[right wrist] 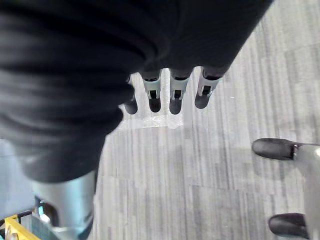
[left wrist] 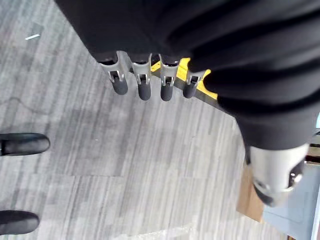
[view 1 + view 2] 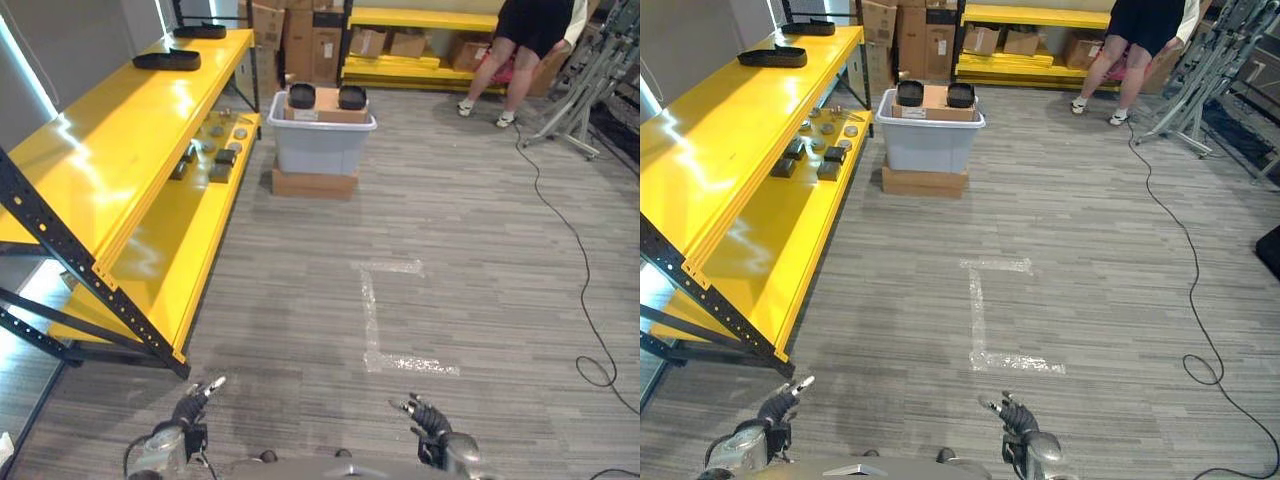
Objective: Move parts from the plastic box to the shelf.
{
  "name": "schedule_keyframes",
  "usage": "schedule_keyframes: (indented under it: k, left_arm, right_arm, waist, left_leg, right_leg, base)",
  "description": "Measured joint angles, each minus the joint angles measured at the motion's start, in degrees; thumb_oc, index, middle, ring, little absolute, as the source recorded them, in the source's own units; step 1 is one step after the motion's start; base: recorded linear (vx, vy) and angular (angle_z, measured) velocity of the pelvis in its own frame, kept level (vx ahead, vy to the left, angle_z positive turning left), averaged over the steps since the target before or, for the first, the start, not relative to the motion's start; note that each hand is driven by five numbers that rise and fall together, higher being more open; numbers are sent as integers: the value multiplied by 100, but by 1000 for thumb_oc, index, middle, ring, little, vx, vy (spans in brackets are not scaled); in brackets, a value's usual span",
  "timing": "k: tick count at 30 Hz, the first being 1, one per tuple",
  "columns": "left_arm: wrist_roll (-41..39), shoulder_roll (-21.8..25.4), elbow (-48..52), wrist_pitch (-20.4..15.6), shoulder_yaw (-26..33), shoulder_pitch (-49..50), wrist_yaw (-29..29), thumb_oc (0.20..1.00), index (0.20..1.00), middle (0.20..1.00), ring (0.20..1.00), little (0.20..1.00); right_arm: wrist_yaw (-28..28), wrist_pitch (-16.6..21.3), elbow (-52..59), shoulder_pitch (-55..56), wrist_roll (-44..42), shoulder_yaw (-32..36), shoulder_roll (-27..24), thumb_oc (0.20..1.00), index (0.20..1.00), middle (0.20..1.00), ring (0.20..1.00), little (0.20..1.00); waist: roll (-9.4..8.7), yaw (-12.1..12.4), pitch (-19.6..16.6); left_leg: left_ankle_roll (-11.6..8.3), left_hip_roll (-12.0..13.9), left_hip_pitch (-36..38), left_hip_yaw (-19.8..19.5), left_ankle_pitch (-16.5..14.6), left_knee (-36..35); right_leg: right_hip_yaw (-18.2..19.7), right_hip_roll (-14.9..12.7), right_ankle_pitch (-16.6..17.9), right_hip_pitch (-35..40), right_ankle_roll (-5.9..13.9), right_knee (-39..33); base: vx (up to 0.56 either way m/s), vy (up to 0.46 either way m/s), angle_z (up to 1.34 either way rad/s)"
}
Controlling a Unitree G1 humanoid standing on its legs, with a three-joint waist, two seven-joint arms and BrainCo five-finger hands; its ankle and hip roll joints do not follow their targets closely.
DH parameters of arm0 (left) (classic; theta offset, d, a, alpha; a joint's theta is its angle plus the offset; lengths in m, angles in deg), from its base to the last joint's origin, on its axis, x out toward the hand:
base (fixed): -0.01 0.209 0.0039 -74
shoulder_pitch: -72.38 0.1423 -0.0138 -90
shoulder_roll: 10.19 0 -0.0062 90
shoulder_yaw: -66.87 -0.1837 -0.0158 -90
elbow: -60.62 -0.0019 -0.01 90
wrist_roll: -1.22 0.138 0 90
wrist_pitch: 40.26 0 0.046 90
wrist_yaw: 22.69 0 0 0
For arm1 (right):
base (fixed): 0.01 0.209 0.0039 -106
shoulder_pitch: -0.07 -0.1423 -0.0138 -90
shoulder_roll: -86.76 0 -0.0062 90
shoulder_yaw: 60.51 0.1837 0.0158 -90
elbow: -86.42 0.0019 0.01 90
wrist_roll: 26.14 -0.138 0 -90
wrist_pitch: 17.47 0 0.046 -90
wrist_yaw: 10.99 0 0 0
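A: Nearest us, the left hand (image 3: 190, 405) and right hand (image 3: 428, 418) hang low over the grey plank floor (image 3: 450, 250), fingers (image 2: 143, 85) straight and relaxed, holding nothing.

B: We agree; the wrist views show the same. The arms are cut off at the lower edge.

A: Far ahead of both hands, the pale grey plastic box (image 3: 320, 140) sits on a flat brown cardboard base (image 3: 314, 184), two black round parts (image 3: 302, 96) on top.

B: We cannot see inside it. Its long side faces us.

A: Ahead and left of the left hand, the yellow metal shelf (image 3: 110, 160) runs away from us; its small dark parts (image 3: 222, 157) are too small to identify.
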Motion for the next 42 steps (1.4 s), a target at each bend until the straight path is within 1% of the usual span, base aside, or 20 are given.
schedule_keyframes:
  k: [5, 6, 8, 13, 14, 17, 20, 21, 22, 25, 26, 27, 28, 29, 30, 31, 33, 34, 36, 42]
  left_arm:
    - [82, 34, -274, 105, -12, -222, 38, 1000, 1000, 1000, 1000, 1000]
    - [170, 35, -609, 173, -84, -452, 39, 1000, 1000, 1000, 1000, 1000]
    - [169, 57, -763, 250, -46, -471, 62, 1000, 1000, 1000, 1000, 1000]
    - [248, 109, -750, 408, 4, -342, 103, 1000, 1000, 1000, 1000, 1000]
    - [307, 87, -856, 498, 6, -350, 94, 1000, 1000, 1000, 1000, 1000]
    - [411, 73, -946, 539, 1, -340, 39, 1000, 1000, 1000, 1000, 1000]
    - [493, 47, -962, 521, -4, -281, -19, 1000, 1000, 1000, 1000, 1000]
    - [487, 0, -957, 520, -9, -291, -19, 1000, 1000, 1000, 1000, 1000]
    - [478, -134, -984, 520, -6, -264, -25, 1000, 1000, 1000, 1000, 1000]
    - [418, -232, -1117, 506, 25, -212, -23, 1000, 1000, 1000, 1000, 1000]
    - [359, -292, -1137, 506, 192, -132, -17, 1000, 1000, 1000, 1000, 1000]
    - [297, -335, -1123, 484, 322, -187, -15, 1000, 1000, 1000, 1000, 1000]
    - [258, -378, -1095, 474, 337, -229, -18, 1000, 1000, 1000, 1000, 1000]
    - [110, -342, -942, 483, 524, -256, -70, 1000, 1000, 1000, 1000, 1000]
    - [154, -228, -850, 514, 552, -215, -77, 1000, 1000, 1000, 1000, 1000]
    - [192, -139, -881, 558, 530, -91, -51, 1000, 1000, 1000, 1000, 1000]
    - [283, -127, -876, 555, 394, 105, -55, 1000, 1000, 1000, 1000, 1000]
    - [284, -187, -948, 543, 325, 203, -71, 1000, 1000, 1000, 1000, 1000]
    - [287, -255, -1116, 498, 331, 233, -116, 1000, 1000, 1000, 1000, 1000]
    - [398, -291, -1288, 438, 416, 271, -138, 1000, 1000, 1000, 1000, 1000]
  right_arm:
    - [-4, 61, -90, -157, -120, -6, -41, 1000, 1000, 1000, 1000, 1000]
    - [5, 52, -307, -399, -180, -20, -81, 1000, 1000, 1000, 1000, 1000]
    - [34, 44, -299, -365, -181, -17, -38, 1000, 1000, 1000, 1000, 1000]
    - [57, -81, -290, -57, -161, 4, 149, 1000, 1000, 1000, 1000, 1000]
    - [122, -222, -358, -74, -156, 1, 217, 1000, 1000, 1000, 1000, 1000]
    - [183, -439, -562, 33, -102, 25, 225, 1000, 1000, 1000, 1000, 1000]
    - [252, -792, -710, 264, -94, 94, 178, 1000, 1000, 1000, 1000, 1000]
    - [250, -841, -731, 256, -80, 95, 138, 1000, 1000, 1000, 1000, 1000]
    - [251, -853, -905, 172, 55, 116, 60, 1000, 1000, 1000, 1000, 1000]
    - [268, -950, -907, 68, 241, 100, -56, 1000, 1000, 1000, 1000, 1000]
    - [281, -930, -905, 10, 313, 98, -86, 1000, 1000, 1000, 1000, 1000]
    - [286, -885, -918, -95, 354, 97, -93, 1000, 1000, 1000, 1000, 1000]
    - [286, -886, -956, -181, 354, 102, -108, 1000, 1000, 1000, 1000, 1000]
    - [264, -908, -1049, -248, 353, 60, -100, 1000, 1000, 1000, 1000, 1000]
    - [265, -903, -1072, -300, 353, 16, -85, 1000, 1000, 1000, 1000, 1000]
    - [255, -843, -1098, -367, 342, -51, -100, 1000, 1000, 1000, 1000, 1000]
    - [246, -759, -1055, -420, 324, -52, -137, 1000, 1000, 1000, 1000, 1000]
    - [249, -765, -993, -449, 288, -117, -190, 1000, 1000, 1000, 1000, 1000]
    - [253, -814, -1009, -390, 290, -226, -254, 1000, 1000, 1000, 1000, 1000]
    - [250, -820, -1148, -367, 295, -227, -317, 1000, 1000, 1000, 1000, 1000]
  waist:
    - [-41, -18, 304]
    - [75, -52, 611]
    - [87, -157, 743]
    - [-121, -152, 727]
    - [-141, -256, 716]
    - [-155, -427, 713]
    - [-252, -566, 615]
    - [-162, -569, 634]
    - [104, -587, 560]
    - [129, -490, 456]
    - [114, -422, 404]
    - [25, -328, 420]
    - [-3, -181, 456]
    - [12, -24, 469]
    - [-102, 54, 518]
    - [-136, 37, 531]
    - [-33, -11, 510]
    - [83, -23, 500]
    - [176, 111, 541]
    - [48, 351, 609]
  left_leg:
    - [125, -26, -2, 27, -43, 1]
    - [227, 72, 76, 100, -40, 3]
    - [270, 81, 252, 100, -85, -1]
    - [247, 0, 376, 153, -223, 6]
    - [224, -6, 404, 136, -307, 8]
    - [202, -8, 550, 80, -435, 35]
    - [-71, 55, 971, -78, -746, 40]
    - [-118, 148, 1073, -86, -809, 42]
    - [-219, 406, 1095, -74, -939, 243]
    - [-340, 618, 599, -48, -902, 1855]
    - [-609, 701, 37, -82, -776, 2951]
    - [-970, 888, -996, -81, -70, 4708]
    - [-978, 1097, -1909, -107, 840, 5986]
    - [-897, 1182, -2350, -38, 687, 6277]
    - [-741, 1183, -2532, 75, 307, 5877]
    - [-527, 1150, -2572, 355, 82, 4455]
    - [-571, 1003, -2480, 570, 130, 2962]
    - [-725, 705, -2351, 445, 294, 1361]
    - [-824, 380, -2121, -231, 602, -4]
    - [-373, 99, -1818, 228, 831, 23]
  right_leg:
    - [32, -116, -268, -365, 105, 787]
    - [-1, -202, -315, -1093, 270, 2314]
    - [-35, -440, -584, -1657, 579, 3310]
    - [-91, -647, -605, -1830, 667, 2105]
    - [-81, -603, -473, -1823, 706, 1394]
    - [-94, -594, -163, -1917, 710, 1131]
    - [-255, -585, 227, -1638, 424, 999]
    - [-280, -514, 452, -1578, 184, 1038]
    - [-381, -292, 226, -1503, -56, 1093]
    - [-386, -60, 244, -881, -231, 484]
    - [-378, 40, 148, -731, -391, 338]
    - [-311, 58, 104, -684, -577, 262]
    - [-266, 90, 58, -638, -644, 214]
    - [-236, 75, 31, -563, -620, 189]
    - [-193, 65, -31, -417, -601, 127]
    - [-220, 96, -143, -131, -528, 17]
    - [-189, 211, -289, 121, -519, -44]
    - [-80, 364, -468, 291, -450, -44]
    - [75, 556, -570, 450, -425, -7]
    - [305, 499, -1156, 1037, -260, -4]
  base:
    - [61, 104, -6]
    - [194, 70, -14]
    - [186, -15, -6]
    - [268, -120, -7]
    - [400, -184, -1]
    - [341, -198, 7]
    - [347, -254, 28]
    - [352, -271, 41]
    - [209, -181, 10]
    - [280, -316, -9]
    - [231, -251, -3]
    - [248, -120, -1]
    - [281, -24, -21]
    - [294, 3, -46]
    - [333, 109, -54]
    - [315, 145, -43]
    - [377, 165, -27]
    - [444, 156, -15]
    - [437, 183, -42]
    - [250, 197, -30]
